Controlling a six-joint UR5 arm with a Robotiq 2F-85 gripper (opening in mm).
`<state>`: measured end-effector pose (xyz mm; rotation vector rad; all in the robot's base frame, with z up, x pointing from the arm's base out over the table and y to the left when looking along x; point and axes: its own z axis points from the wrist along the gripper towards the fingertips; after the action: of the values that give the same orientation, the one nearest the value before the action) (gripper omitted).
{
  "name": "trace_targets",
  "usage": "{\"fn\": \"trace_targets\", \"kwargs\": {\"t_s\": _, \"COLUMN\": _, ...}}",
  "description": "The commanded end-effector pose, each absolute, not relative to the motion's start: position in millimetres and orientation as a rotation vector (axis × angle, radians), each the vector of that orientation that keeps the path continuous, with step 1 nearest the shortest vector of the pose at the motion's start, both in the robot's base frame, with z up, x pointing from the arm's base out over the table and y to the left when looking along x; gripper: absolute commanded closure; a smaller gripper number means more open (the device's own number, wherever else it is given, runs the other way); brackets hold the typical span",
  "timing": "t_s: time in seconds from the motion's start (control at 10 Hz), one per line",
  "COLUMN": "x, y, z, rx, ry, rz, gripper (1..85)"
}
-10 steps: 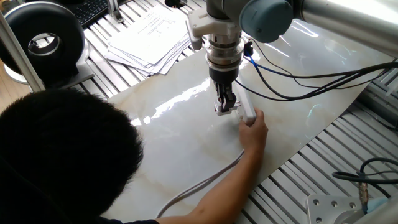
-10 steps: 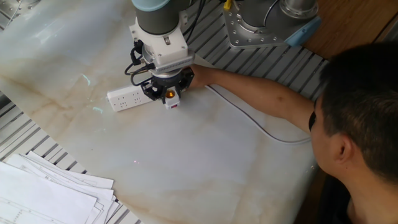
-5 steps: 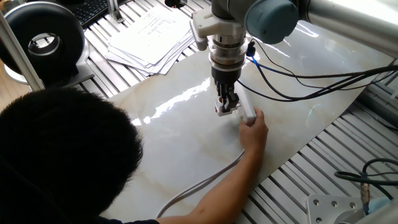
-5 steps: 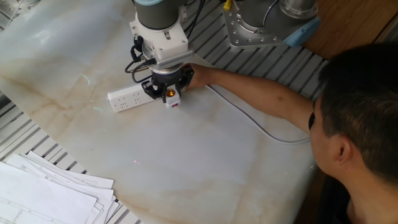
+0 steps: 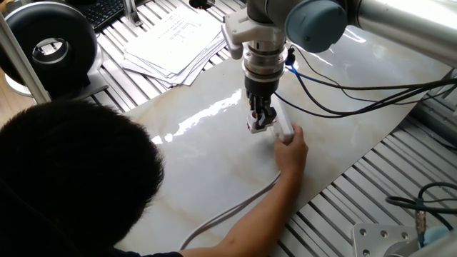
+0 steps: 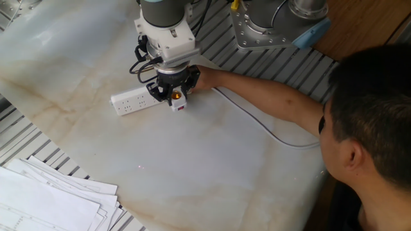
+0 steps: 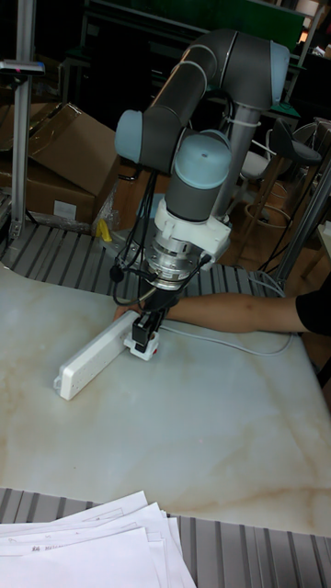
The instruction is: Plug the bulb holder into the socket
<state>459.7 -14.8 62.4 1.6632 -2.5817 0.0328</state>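
Note:
The socket [image 6: 130,101] is a long white power strip standing on its long side edge on the marble tabletop, also seen as the socket [image 7: 85,361] and the socket [image 5: 283,124]. My gripper [image 6: 174,96] points straight down over the strip's cable end and is shut on the bulb holder [image 6: 176,98], a small white piece with an orange glow in its opening. The same gripper [image 7: 145,331] holds the bulb holder [image 7: 141,347] low, right beside the strip's socket face. The prongs are hidden, so I cannot tell whether they sit in the holes. In the first fixed view the gripper [image 5: 260,120] hides only part of the holder.
A person's hand [image 5: 292,145] steadies the strip's cable end, with the forearm [image 6: 270,96] stretched across the table. The grey cable [image 6: 260,125] trails behind. A paper stack [image 5: 171,43] lies at one table edge. The person's head [image 5: 71,178] blocks the near side.
The arm's wrist has barely shifted; the gripper stays shut on the bulb holder at nearly the same spot. The person's hand has not moved.

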Motion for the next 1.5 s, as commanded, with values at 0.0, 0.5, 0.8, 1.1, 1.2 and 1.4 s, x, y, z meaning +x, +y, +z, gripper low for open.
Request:
{"fn": "trace_targets", "kwargs": {"t_s": 0.0, "x": 460.1, "y": -18.5, "z": 63.3, "rx": 1.676, "ry": -2.582, "rz": 0.047, "gripper": 84.3}}
{"fn": "trace_targets", "kwargs": {"t_s": 0.5, "x": 464.0, "y": -18.0, "z": 61.9, "rx": 1.648, "ry": -2.616, "rz": 0.066, "gripper": 84.3}}
{"fn": "trace_targets", "kwargs": {"t_s": 0.8, "x": 465.0, "y": -18.1, "z": 61.8, "rx": 1.633, "ry": -2.627, "rz": 0.071, "gripper": 84.3}}
{"fn": "trace_targets", "kwargs": {"t_s": 1.1, "x": 467.8, "y": -19.8, "z": 63.0, "rx": 1.629, "ry": -2.629, "rz": 0.096, "gripper": 83.3}}
{"fn": "trace_targets", "kwargs": {"t_s": 1.2, "x": 468.0, "y": -19.5, "z": 63.9, "rx": 1.628, "ry": -2.627, "rz": 0.1, "gripper": 82.3}}
{"fn": "trace_targets", "kwargs": {"t_s": 1.4, "x": 468.1, "y": -18.4, "z": 64.7, "rx": 1.632, "ry": -2.625, "rz": 0.098, "gripper": 79.0}}
